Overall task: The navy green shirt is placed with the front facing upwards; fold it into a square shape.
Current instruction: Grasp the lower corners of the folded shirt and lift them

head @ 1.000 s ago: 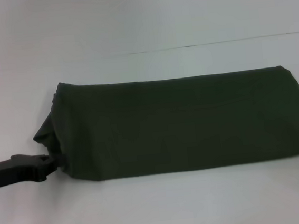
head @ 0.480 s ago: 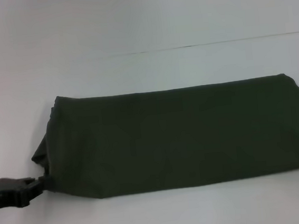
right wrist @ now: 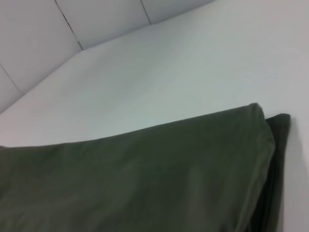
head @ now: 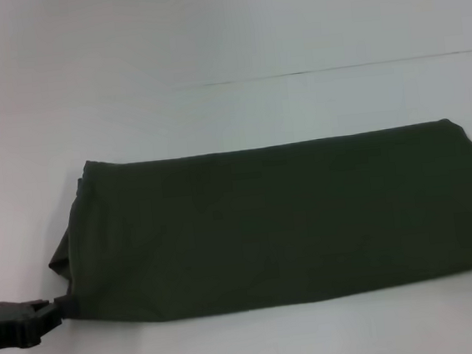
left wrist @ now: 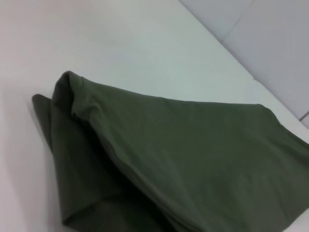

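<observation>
The navy green shirt lies folded into one long plain green band running left to right across the white table. No lettering shows. My left gripper is at the band's near left corner, low on the table, shut on the cloth there. The left wrist view shows that end of the shirt with its stacked layers and a loose fold opening toward the camera. The right wrist view shows the shirt's other end, two layers lying flat. My right gripper is out of view.
A thin seam crosses the white surface beyond the shirt. A pale panelled wall rises behind the table's far edge.
My left gripper has moved toward the near left edge of the table, drawing the shirt's near edge with it. The band now lies closer to me and flatter.
</observation>
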Controlling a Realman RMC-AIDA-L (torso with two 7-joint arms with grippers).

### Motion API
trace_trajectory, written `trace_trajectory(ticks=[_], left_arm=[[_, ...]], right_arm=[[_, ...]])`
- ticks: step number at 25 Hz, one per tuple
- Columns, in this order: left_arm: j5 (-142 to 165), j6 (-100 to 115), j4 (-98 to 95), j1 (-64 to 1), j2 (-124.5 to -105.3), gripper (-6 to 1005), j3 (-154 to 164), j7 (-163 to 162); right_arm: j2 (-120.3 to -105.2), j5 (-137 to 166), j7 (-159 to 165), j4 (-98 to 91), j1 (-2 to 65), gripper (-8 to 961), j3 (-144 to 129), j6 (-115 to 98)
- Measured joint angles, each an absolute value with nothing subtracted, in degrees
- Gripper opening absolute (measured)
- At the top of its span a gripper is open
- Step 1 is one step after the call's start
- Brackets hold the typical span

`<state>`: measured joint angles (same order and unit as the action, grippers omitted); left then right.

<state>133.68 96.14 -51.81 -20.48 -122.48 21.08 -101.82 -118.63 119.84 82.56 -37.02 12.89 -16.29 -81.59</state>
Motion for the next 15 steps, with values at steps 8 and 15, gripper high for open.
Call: trace_trajectory(ticks=[8, 15], left_arm=[[133.69, 97.48, -51.64, -20.55, -122.52, 48, 21.13, -101.79], [132.72, 96.86, -51.59, -21.18, -122.35, 296, 19.52, -101.58]], right_arm=[[-117.94, 119.27, 81.05, -37.16, 12.55, 52, -11.42, -84.90], [-118.04, 119.25, 79.03, -39.71, 12.78, 347, -8.80, -86.42]])
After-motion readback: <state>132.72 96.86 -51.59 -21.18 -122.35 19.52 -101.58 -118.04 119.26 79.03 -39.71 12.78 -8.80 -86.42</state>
